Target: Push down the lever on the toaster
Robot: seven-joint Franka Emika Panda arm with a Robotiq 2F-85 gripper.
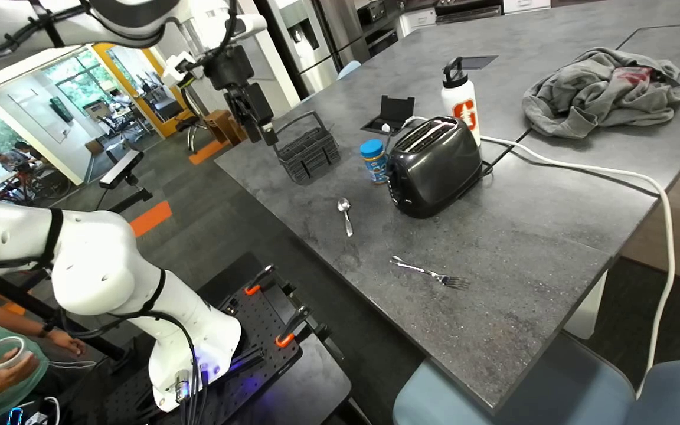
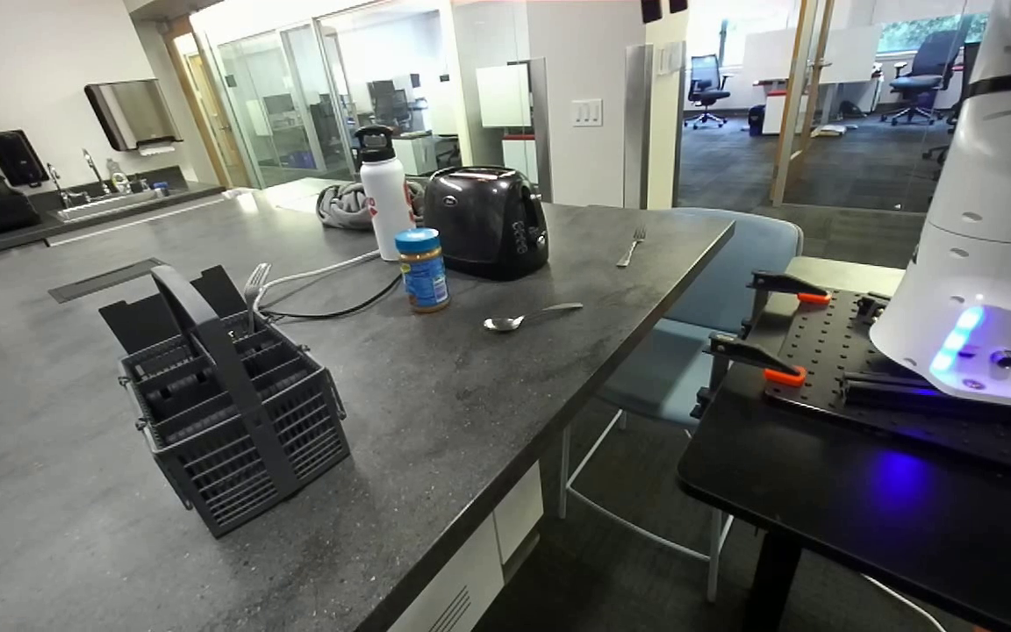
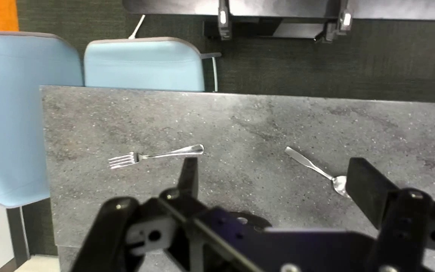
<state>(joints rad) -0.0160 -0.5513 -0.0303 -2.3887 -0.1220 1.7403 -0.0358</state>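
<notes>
Two fingers (image 3: pixel 189 176) of the gripper (image 3: pixel 273 175) are standing wide apart, one partly masking the spoon (image 3: pixel 315 168) in the wrist view! The toaster (image 1: pixel 437 168) is sitting on the counter (image 1: pixel 529 248), hiding the foot of the white bottle (image 1: pixel 461 101) in an exterior view; its lever is melting into the black, hard to see.

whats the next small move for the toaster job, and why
Probably close the gripper: its fingers stand wide apart, holding nothing, and a closed, narrower tip would likely suit a precise downward push at the black two-slot toaster.
</notes>
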